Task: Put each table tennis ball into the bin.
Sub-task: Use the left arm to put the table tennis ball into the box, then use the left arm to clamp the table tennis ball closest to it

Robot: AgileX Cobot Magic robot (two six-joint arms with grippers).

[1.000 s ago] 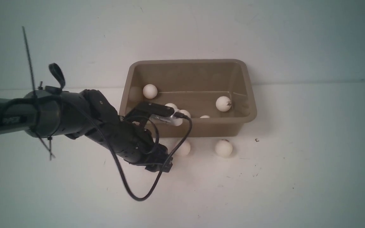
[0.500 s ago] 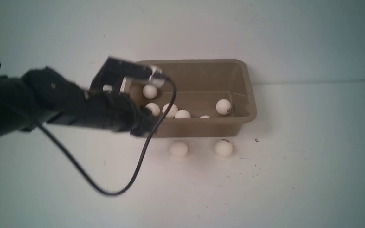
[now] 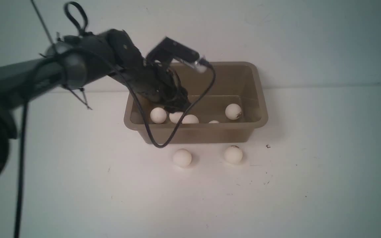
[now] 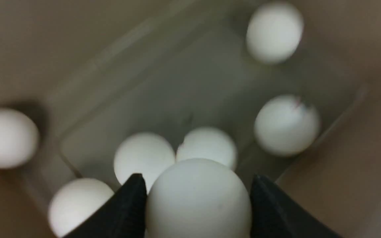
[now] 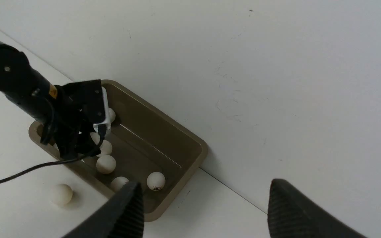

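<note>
Presently left hand (image 4: 197,180) grips a ball (image 4: 198,205) directly above the bin (image 4: 190,76) floor; right hand (image 5: 206,185) stands open, empty.

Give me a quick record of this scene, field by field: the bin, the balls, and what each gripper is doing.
bin: tan tub, at least six loose balls inside
outside bin: two balls on the table, by its near wall
left gripper: over the bin, shut on a ball
right gripper: open, empty, away from the bin
remaining: drop the held ball, then collect the two outside
</note>
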